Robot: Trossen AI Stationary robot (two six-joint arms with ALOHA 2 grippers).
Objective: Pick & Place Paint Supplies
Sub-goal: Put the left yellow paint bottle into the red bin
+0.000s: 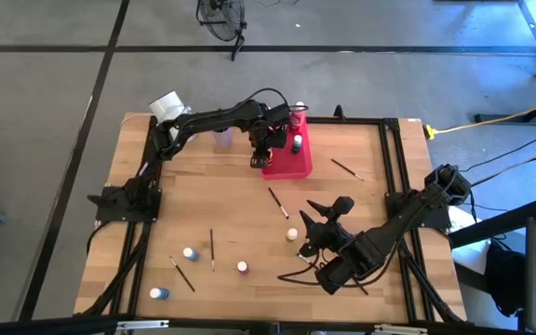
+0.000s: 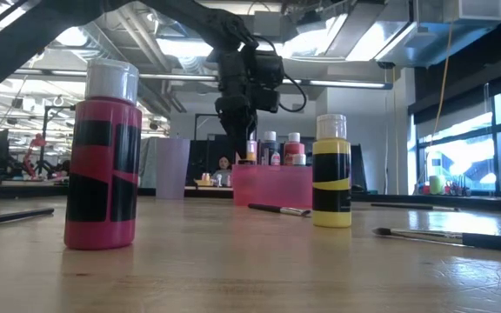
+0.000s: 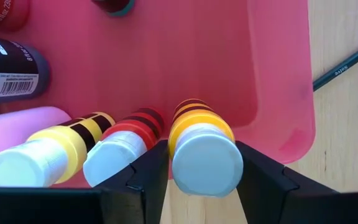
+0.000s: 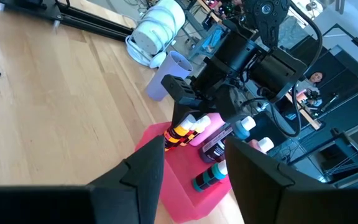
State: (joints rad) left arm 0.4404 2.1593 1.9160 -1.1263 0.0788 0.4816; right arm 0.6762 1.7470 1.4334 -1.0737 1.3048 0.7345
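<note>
The left gripper [image 3: 201, 171] hung over the pink tray [image 3: 272, 74], jaws grasping an orange, black-banded bottle [image 3: 204, 149] with a pale cap, beside red and yellow bottles. The right gripper [image 1: 322, 216] hovered above the counter [image 1: 231, 209], jaws released, holding nothing.

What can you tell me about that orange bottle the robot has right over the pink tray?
The orange bottle is a small plastic paint bottle with dark stripes round its body and a pale round cap facing the left wrist camera. It sits between the two dark fingers of the left pincer, which press on both sides just under the cap. It stands at the near corner of the pink tray, beside a red bottle and a yellow one. Whether its base touches the tray floor is not visible.
</note>
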